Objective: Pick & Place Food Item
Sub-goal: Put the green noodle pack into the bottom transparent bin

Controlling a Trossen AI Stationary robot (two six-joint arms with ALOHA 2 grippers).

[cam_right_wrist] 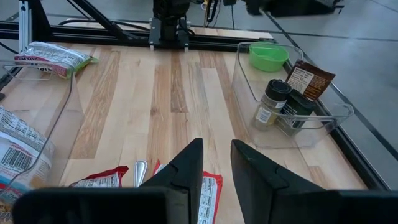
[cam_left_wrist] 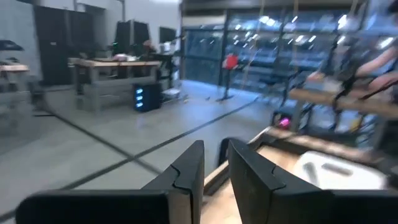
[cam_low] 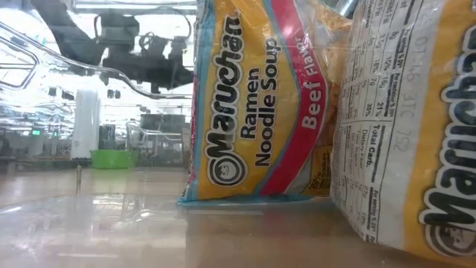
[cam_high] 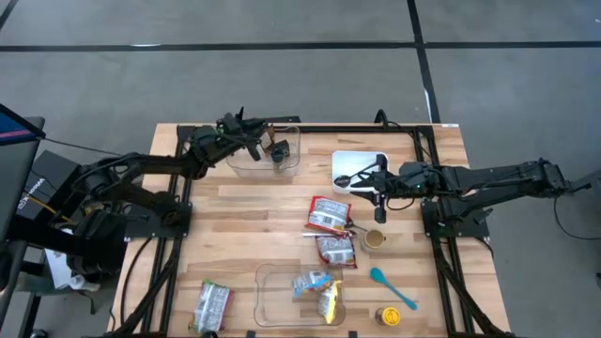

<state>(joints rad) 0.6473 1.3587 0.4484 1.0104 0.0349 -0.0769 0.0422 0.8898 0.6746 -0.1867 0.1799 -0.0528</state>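
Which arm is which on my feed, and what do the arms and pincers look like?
Both arms are dark, slender, jointed links with black cables along them. The left arm shows on the overhead picture's left, the right arm on its right. Each ends in a two-fingered pincer: left pincer, right pincer, with matte black, angular, wedge-shaped fingers.

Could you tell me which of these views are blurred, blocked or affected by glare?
Left wrist view: the room behind is smeared by motion blur. Low view: ramen packs stand close to the lens and hide most of the table, with glare on the wet-looking surface. High view and right wrist view: evenly lit, the spice jars sharp.
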